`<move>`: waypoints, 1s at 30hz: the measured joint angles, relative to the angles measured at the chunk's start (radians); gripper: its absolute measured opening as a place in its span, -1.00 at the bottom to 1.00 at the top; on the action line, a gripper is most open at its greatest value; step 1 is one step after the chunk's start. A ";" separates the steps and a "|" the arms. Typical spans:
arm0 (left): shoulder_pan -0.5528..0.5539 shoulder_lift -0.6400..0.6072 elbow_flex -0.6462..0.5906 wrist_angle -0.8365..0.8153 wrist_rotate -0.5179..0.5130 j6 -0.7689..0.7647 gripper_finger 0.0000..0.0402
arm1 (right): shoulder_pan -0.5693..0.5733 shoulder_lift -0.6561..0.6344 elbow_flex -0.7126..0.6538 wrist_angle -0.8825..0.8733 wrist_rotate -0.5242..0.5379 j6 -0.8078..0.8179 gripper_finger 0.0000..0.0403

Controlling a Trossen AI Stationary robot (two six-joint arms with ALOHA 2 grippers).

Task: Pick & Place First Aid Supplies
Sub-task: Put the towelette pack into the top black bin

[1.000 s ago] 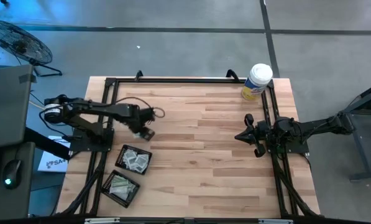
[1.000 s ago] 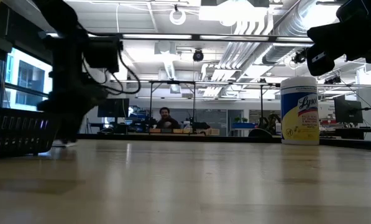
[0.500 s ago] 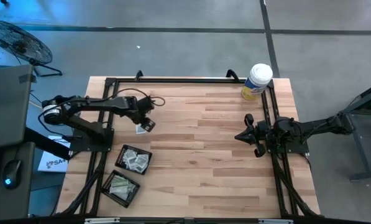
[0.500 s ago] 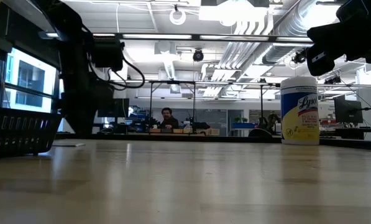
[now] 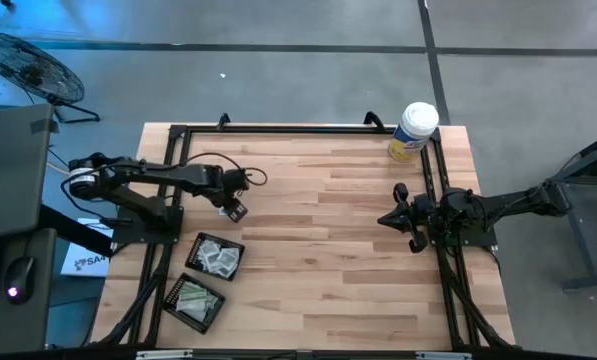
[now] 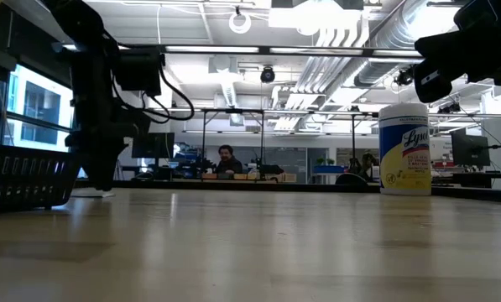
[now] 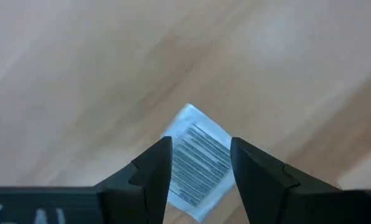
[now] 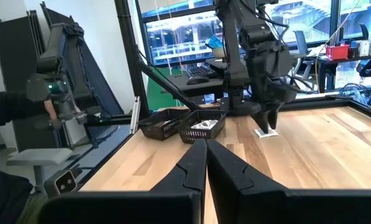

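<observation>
A small white packet with a barcode [image 7: 194, 163] lies flat on the wood table [image 5: 328, 250] at the left. It also shows in the right wrist view [image 8: 264, 132]. My left gripper [image 5: 235, 210] points down over it, open, one fingertip [image 7: 155, 163] on each side just above it; I see no touch. Other packets lie in two black mesh trays [image 5: 216, 257] [image 5: 195, 302] nearer the near edge. My right gripper [image 5: 410, 222] waits at the table's right side, shut and empty [image 8: 206, 146].
A white canister with a yellow label [image 5: 413, 132] stands at the far right corner and also shows in the low view [image 6: 404, 149]. A black frame [image 5: 278, 128] runs along the table's edges. A person's sleeve [image 8: 11, 118] shows beyond the left side.
My left gripper rose and drew back toward the far edge, baring the white packet on the table, then came back down over it. The packet has stayed where it was. The right arm has kept still.
</observation>
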 joint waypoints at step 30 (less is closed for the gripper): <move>-0.165 -0.002 -0.058 0.107 -0.048 0.374 -0.21 | 0.000 0.000 0.000 0.000 0.000 0.000 -0.97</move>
